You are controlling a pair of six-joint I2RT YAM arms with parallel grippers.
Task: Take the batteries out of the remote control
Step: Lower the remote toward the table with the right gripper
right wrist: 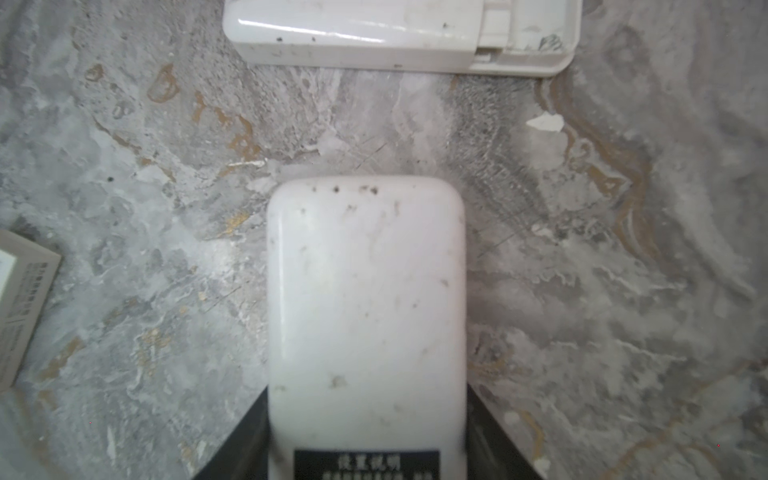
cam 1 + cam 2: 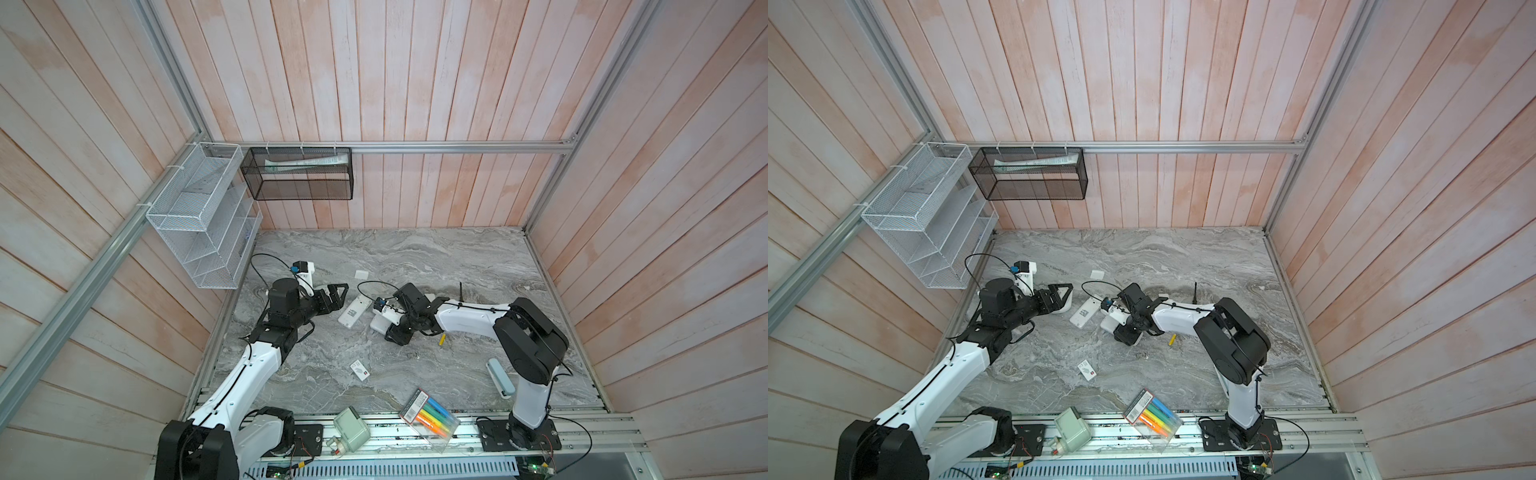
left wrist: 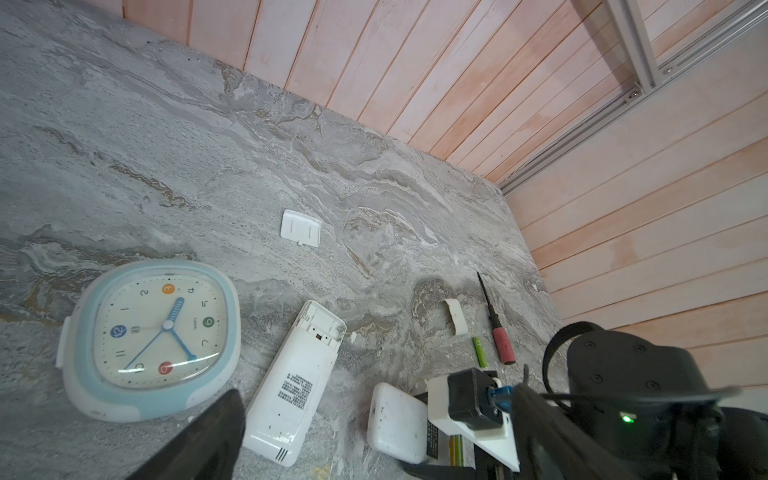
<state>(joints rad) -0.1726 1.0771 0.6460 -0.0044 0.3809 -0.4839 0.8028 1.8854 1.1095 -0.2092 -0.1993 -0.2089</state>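
Right wrist view shows right fingers point(image 1: 241, 449) clamped on the remote control point(image 1: 365, 311), its end behind them cut off; left fingers point(image 3: 199, 444) spread wide, empty, both in left wrist view

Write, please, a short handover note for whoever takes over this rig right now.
Left gripper: open, holding nothing, by the clock.
Right gripper: shut on the sides of the small remote.
Long remote: on the table, back up, cover off, compartment looks empty. A cover lies apart, towards the back wall.
Batteries: one loose battery lies beside the screwdriver; yellow-green batteries sit in the small remote.
Done: long remote apparently unloaded.
Left: take the batteries out of the small remote.
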